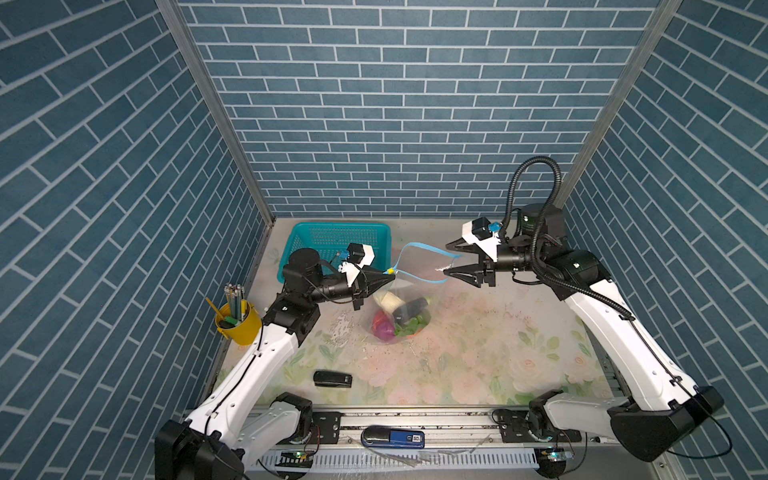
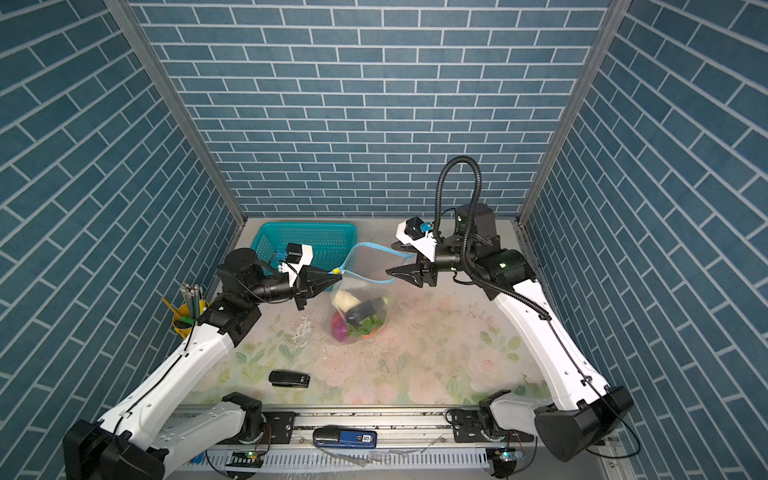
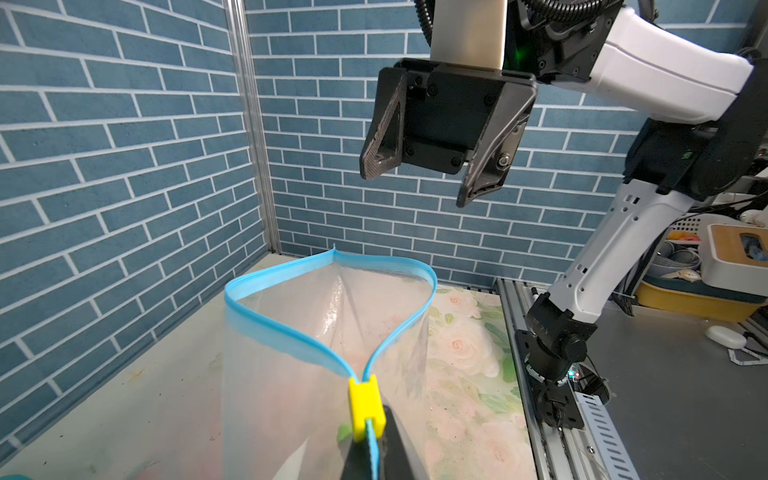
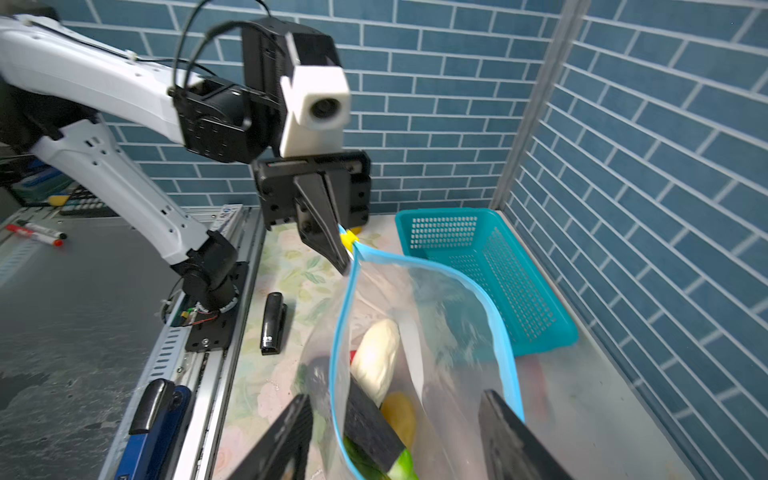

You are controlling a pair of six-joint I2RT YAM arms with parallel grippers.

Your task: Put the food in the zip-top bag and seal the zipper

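Black fingers of my left gripper (image 1: 384, 276) pinch shut on the end of the zipper (image 3: 286, 334) just behind its yellow slider (image 3: 365, 405), holding that corner of the zip-top bag (image 1: 415, 291) up so the food (image 1: 399, 316), all of it inside as far as I see, sags at the bottom on the floral tabletop (image 1: 478, 353). My right gripper (image 1: 450, 258) stands wide, gripping nothing, at the far end of the gaping mouth, on its way, I judge, across to the slider.

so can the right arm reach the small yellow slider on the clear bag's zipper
Probably yes: the open right gripper faces the yellow slider across the gaping bag mouth, though the shut left gripper crowds it.
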